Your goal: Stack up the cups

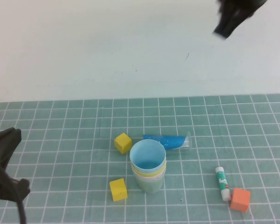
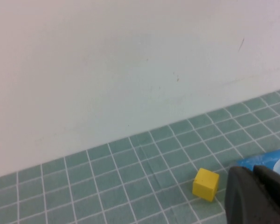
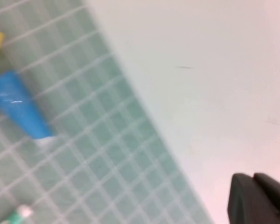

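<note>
While both tools (image 1: 233, 21) (image 1: 4, 158) show partly, cups (image 1: 148, 165) sit nested.

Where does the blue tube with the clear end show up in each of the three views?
High view: the blue tube lies on the green grid mat, just behind the stacked cups.
Left wrist view: only its blue end peeks in at the frame edge, behind the shut left gripper.
Right wrist view: it lies blurred on the mat; the shut right gripper is raised.
Shared landmark: the yellow cube near it.
</note>
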